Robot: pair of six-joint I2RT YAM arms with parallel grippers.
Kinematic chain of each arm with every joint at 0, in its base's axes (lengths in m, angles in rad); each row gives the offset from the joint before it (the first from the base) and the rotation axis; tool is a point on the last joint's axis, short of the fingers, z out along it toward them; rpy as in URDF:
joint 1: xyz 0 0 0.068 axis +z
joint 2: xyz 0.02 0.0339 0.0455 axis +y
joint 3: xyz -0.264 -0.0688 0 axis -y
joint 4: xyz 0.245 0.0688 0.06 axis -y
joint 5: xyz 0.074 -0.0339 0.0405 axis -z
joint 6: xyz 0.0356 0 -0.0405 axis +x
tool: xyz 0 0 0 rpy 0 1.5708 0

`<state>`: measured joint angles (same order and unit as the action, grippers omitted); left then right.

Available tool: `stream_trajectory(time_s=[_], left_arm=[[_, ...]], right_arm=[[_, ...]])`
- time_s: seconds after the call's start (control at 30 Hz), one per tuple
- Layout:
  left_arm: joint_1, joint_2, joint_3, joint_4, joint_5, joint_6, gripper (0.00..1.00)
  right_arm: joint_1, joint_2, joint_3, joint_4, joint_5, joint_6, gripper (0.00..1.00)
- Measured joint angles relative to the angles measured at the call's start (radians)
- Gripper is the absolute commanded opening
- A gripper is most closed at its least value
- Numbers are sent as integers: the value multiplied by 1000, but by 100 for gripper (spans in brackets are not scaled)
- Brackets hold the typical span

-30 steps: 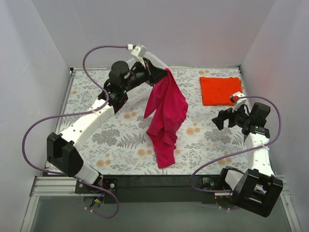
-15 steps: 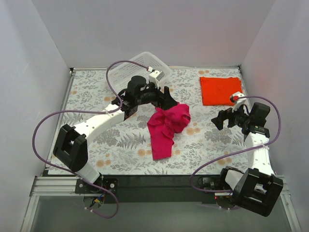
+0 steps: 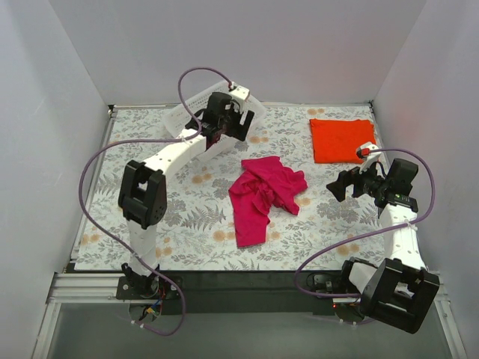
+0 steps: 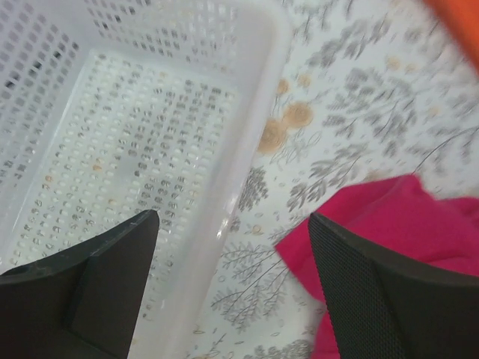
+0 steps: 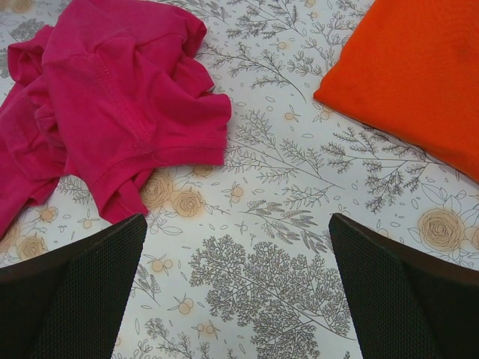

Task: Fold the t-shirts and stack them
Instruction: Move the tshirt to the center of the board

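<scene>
While the left gripper (image 4: 232, 250) is hovering over the white basket (image 4: 251, 142) at the far edge, fingers wide apart and empty, the magenta t-shirt (image 3: 263, 196) is lying crumpled mid-bench, apart from it. The right gripper (image 5: 236, 250), fingers also spread, is hanging near the right edge. The orange t-shirt (image 3: 342, 140) is lying folded in the far right corner. The floral tablecloth (image 3: 146, 161) is lying open across the bench top; grey walls are enclosing the bench.
</scene>
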<state>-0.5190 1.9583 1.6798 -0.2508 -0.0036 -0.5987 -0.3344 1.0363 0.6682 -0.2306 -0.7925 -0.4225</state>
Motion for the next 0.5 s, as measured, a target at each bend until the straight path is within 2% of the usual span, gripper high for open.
stream_trajectory(time_s=[0.17, 0.27, 0.33, 0.4, 0.47, 0.5], left_arm=[[16, 167, 69, -113, 26, 141, 73], [21, 196, 69, -153, 38, 189, 72], [21, 204, 69, -165, 36, 218, 67], [21, 209, 72, -167, 19, 234, 30], [20, 214, 73, -164, -30, 260, 14], [20, 214, 73, -167, -35, 270, 12]], right_arm=[[0, 0, 0, 0, -5, 0, 98], [0, 0, 0, 0, -10, 0, 98], [0, 0, 0, 0, -12, 0, 98], [0, 0, 0, 0, -15, 0, 98], [0, 0, 0, -1, -16, 0, 98], [0, 0, 0, 0, -16, 0, 98]])
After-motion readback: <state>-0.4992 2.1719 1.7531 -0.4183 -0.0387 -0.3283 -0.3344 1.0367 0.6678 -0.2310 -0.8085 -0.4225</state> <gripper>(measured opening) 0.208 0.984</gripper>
